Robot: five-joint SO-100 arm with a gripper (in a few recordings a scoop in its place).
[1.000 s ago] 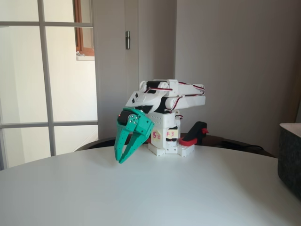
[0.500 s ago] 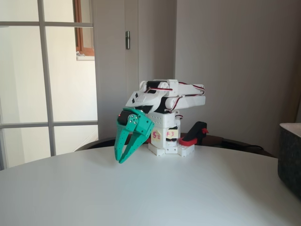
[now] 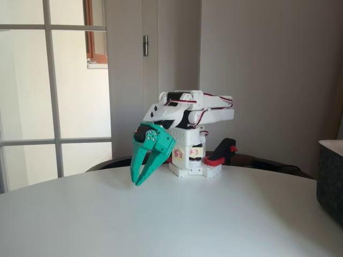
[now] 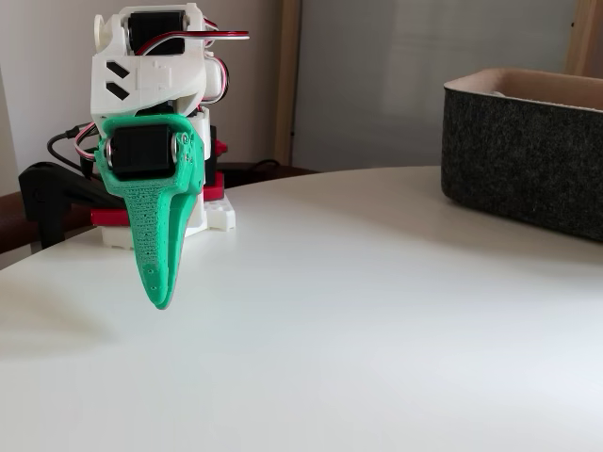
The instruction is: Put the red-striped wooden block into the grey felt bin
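The green pincer [image 3: 139, 180] hangs tip-down just above the white table [image 3: 177, 219], its two fingers a little apart with a narrow gap between them and nothing in it. Seen side-on in the other fixed view, the pincer [image 4: 158, 299] tapers to a point over the table [image 4: 358, 320]. Right behind and above it sits the folded white arm [image 3: 190, 110], on its base at the table's far edge, with a red-and-black clamp [image 3: 221, 152] beside that base. Well off to the pincer's right in both fixed views stands the bin [image 4: 528, 155], dark grey felt with a paler rim, at the table's right side [image 3: 329, 179].
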